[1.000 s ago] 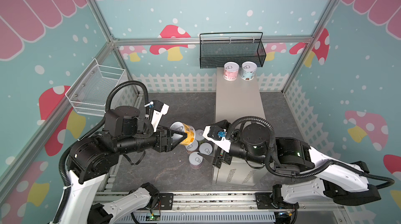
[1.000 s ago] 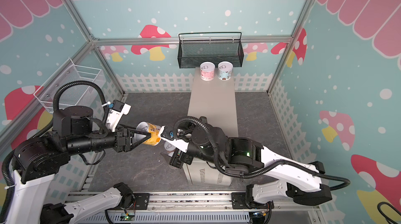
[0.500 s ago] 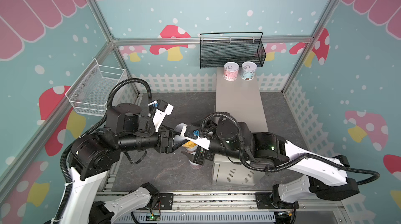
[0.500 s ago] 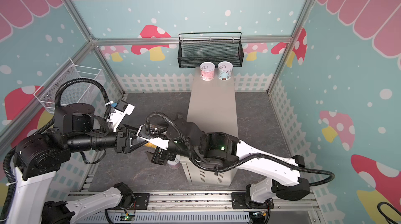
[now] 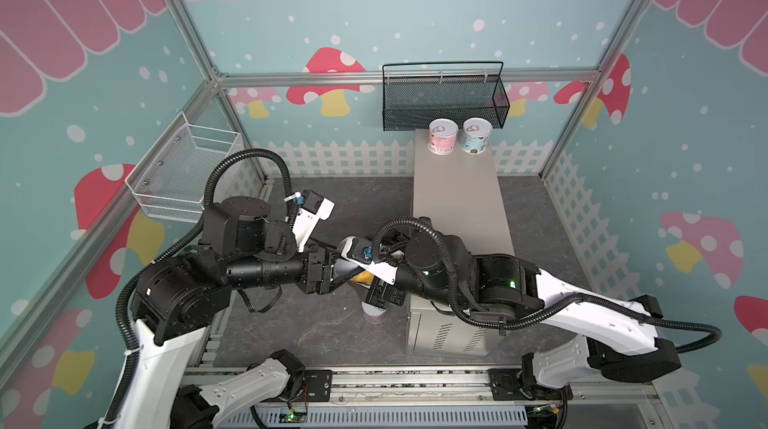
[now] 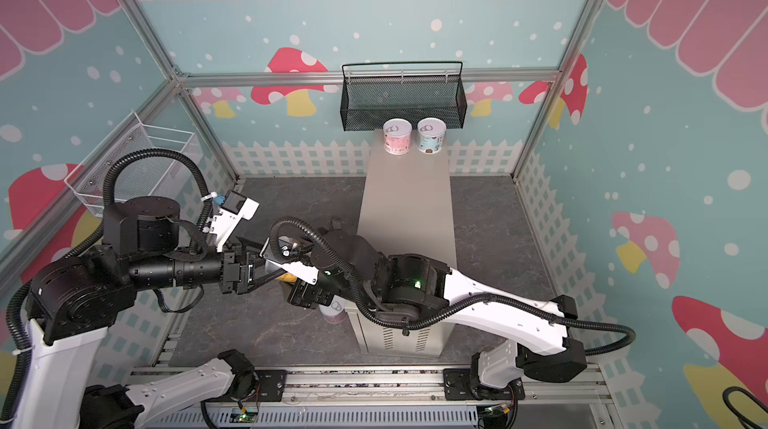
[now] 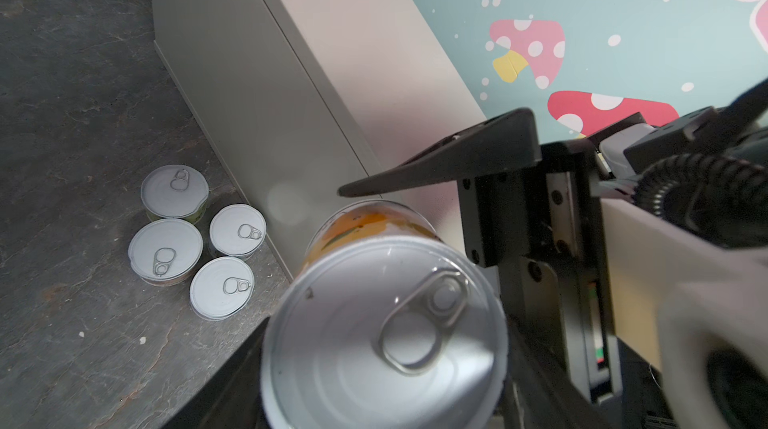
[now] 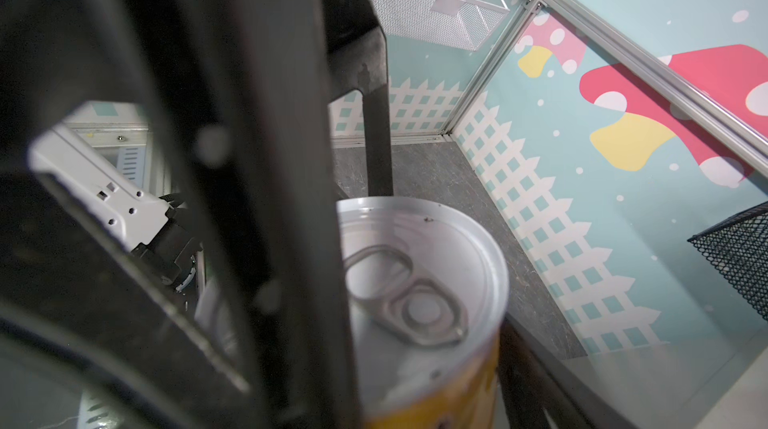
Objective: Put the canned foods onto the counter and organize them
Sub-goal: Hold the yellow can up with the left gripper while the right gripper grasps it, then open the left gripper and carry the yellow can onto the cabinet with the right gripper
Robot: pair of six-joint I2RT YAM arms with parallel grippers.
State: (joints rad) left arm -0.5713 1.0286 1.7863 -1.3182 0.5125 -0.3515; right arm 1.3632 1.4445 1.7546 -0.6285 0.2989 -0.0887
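Can [image 7: 384, 335] clamped in left tool [image 5: 338, 271], also between fingers of right tool [image 8: 415, 314]; right grip cannot be told.

Mostly bare metal and printed paper on my feeds.
I see a smooth silver metal lid with a soft sheen on the orange can [image 7: 382, 335], and its label looks like glossy printed paper. The four loose cans [image 7: 166, 248] show the same dull-silver lids. The tabletop [image 5: 457, 198] is painted sheet metal, beige and matt. The floor slab [image 5: 324, 323] reads as dark, stone-look and slightly rough. The black basket [image 5: 444, 115] is fine matt metal mesh, and the white basket [image 5: 183, 181] is coated wire.
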